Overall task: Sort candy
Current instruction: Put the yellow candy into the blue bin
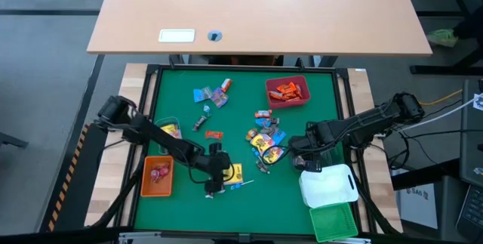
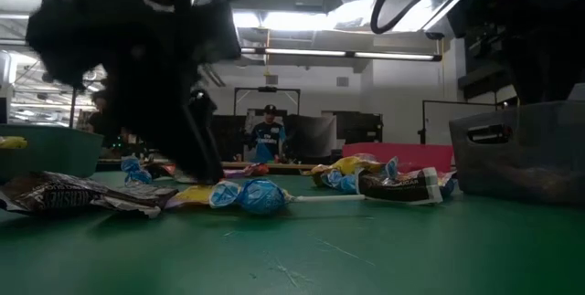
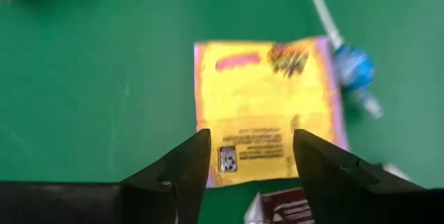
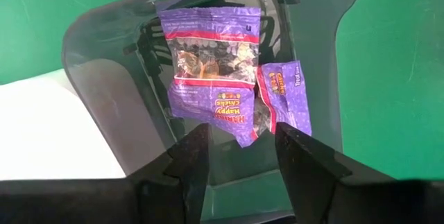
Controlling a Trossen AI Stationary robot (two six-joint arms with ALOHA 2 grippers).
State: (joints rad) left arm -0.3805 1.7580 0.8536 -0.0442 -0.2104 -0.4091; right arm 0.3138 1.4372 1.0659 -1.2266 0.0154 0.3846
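**Hovering over the yellow packet while purple sweets sit binned**

Sorting looks to be midway, with much of the candy loose on the green mat [image 1: 181, 70] and some already in bins. Taking the yellow packet [image 3: 267, 109] as the landmark: the left gripper [image 3: 251, 156] hangs right over its near edge, fingers spread apart and empty, one to each side of the packet's lower portion. That straddling pose suggests a grasp is being lined up, not yet made. Just beside the packet lies a blue lollipop [image 3: 354, 68] with a white stick, and a dark brown wrapper [image 3: 288, 207] peeks in at the packet's near corner, close enough that a careless pinch might catch it too.

Away from the packet, toward the right side of the mat, the right gripper [image 4: 232, 154] is poised over the clear bin [image 4: 90, 50], fingers released and holding nothing. Inside that bin lie two purple packets [image 4: 211, 64], one large and one smaller beside it, so purple evidently belongs there.

Farther from the yellow packet, across the mat's middle, a loose cluster of mixed sweets [image 1: 266, 140] waits unsorted. Beyond it the red bin [image 1: 287, 92] holds orange-red pieces. On the packet's other side, the orange bin [image 1: 157, 176] contains pinkish sweets. The white bin [image 1: 327, 186] and green bin [image 1: 333, 221] stand past the right gripper, at the mat's corner.
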